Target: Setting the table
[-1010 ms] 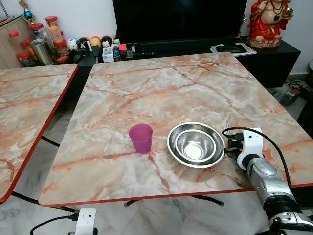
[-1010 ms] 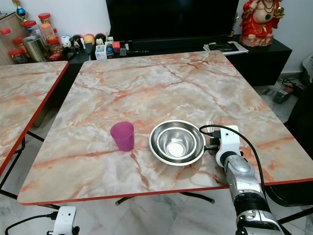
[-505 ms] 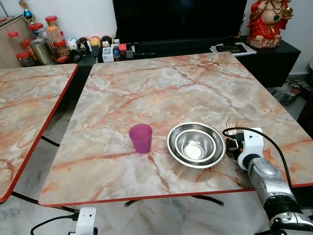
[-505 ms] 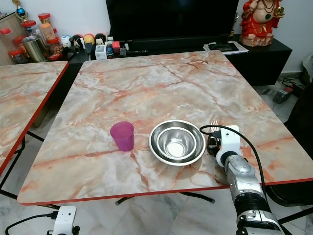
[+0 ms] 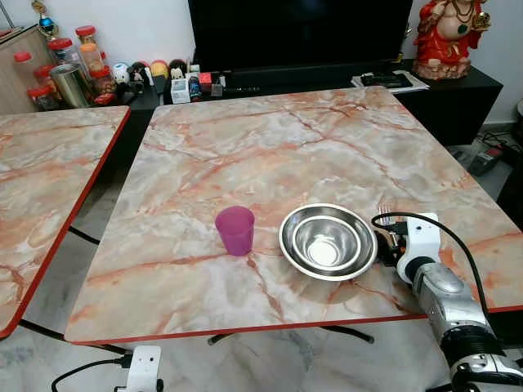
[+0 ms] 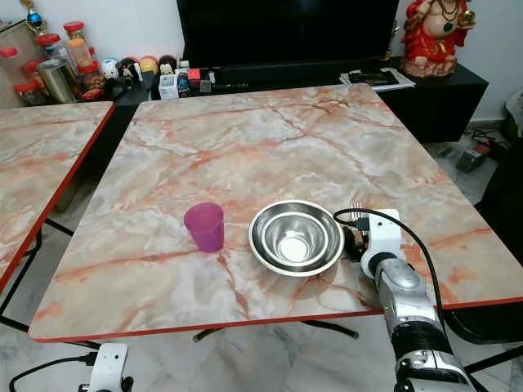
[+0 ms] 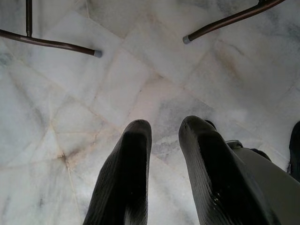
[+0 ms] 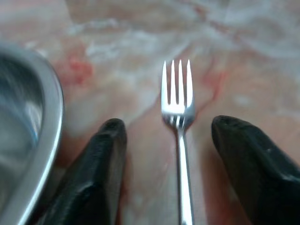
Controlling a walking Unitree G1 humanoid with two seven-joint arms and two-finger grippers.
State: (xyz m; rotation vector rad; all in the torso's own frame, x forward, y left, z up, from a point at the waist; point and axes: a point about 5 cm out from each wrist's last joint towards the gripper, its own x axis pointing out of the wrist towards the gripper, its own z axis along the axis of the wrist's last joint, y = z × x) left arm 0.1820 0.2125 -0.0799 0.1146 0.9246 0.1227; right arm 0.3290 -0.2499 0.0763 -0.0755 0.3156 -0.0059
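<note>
On the marble table (image 5: 245, 147), a purple cup (image 5: 235, 229) stands upright left of two nested steel bowls (image 5: 288, 238). Just right of the bowls, a steel fork (image 8: 180, 140) lies flat on the table, tines pointing toward the far edge. My right gripper (image 8: 169, 123) is open and low over the table at its front right. Its two black fingers stand on either side of the fork, apart from it, and the left finger is close to the bowl rim (image 8: 49, 122). My left gripper (image 7: 165, 126) hangs idle over the floor, its fingers slightly apart with nothing between them.
A second marble table (image 5: 41, 171) stands to the left across a narrow gap. Behind the tables is a black console with a TV, jars and small items (image 5: 82, 65) and a red statue (image 5: 445, 37). Thin table legs (image 7: 51, 44) cross the pale floor.
My right wrist has shifted slightly beside the bowls, and the fork's tines now show a little further right. The cup and bowls have not moved.
</note>
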